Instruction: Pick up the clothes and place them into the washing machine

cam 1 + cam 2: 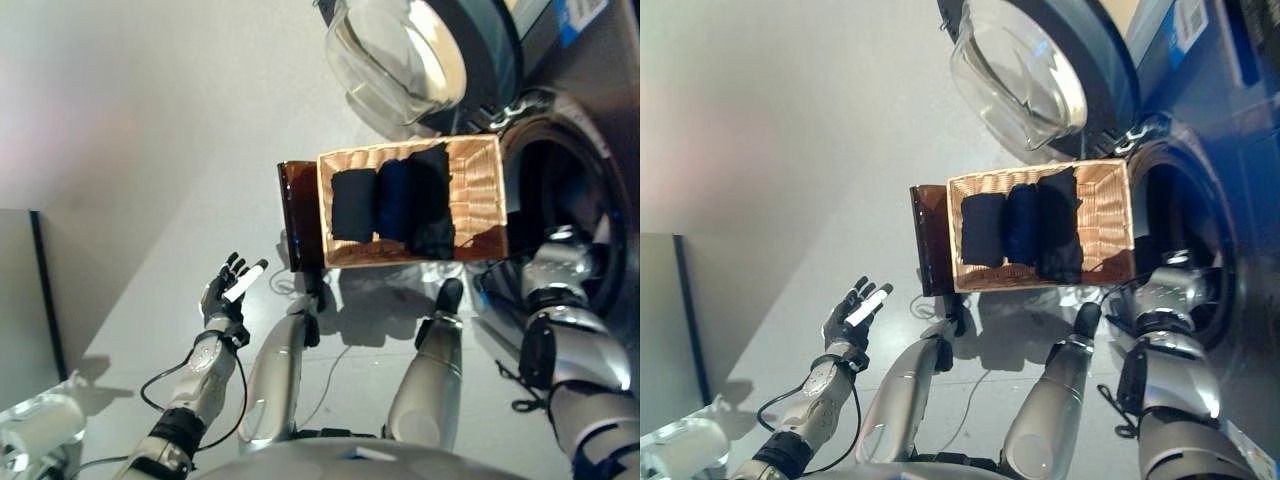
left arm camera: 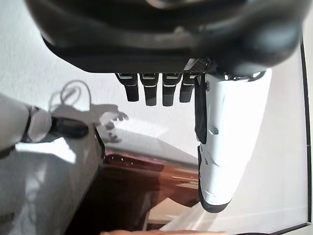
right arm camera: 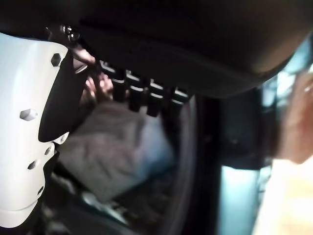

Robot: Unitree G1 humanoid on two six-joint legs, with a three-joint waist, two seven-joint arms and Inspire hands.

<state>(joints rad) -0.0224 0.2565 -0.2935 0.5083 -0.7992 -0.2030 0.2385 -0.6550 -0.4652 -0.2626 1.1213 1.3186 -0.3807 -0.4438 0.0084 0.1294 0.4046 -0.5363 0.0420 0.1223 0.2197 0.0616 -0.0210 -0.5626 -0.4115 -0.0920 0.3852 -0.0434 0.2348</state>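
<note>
At right of frame: right hand (image 3: 73, 122) reaches inside the dark round washing machine drum (image 1: 560, 190), fingers straight, over a pale grey cloth (image 3: 112, 147).
Basket: dark folded clothes (image 1: 395, 200) wait in the woven wicker basket (image 1: 480, 190).
Left hand (image 1: 228, 290): relaxed, idle, lower left.
Advice: withdraw clear of the rim, empty.

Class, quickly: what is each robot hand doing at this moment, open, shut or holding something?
Left hand: open, empty, raised over the floor.
Right hand: inside the washing machine drum, fingers straight, open; grey cloth lies past them.

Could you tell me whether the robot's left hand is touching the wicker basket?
Apart. In the left eye view the left hand hangs open over bare floor, with a plain stretch of floor and the brown stand between it and the wicker basket.
</note>
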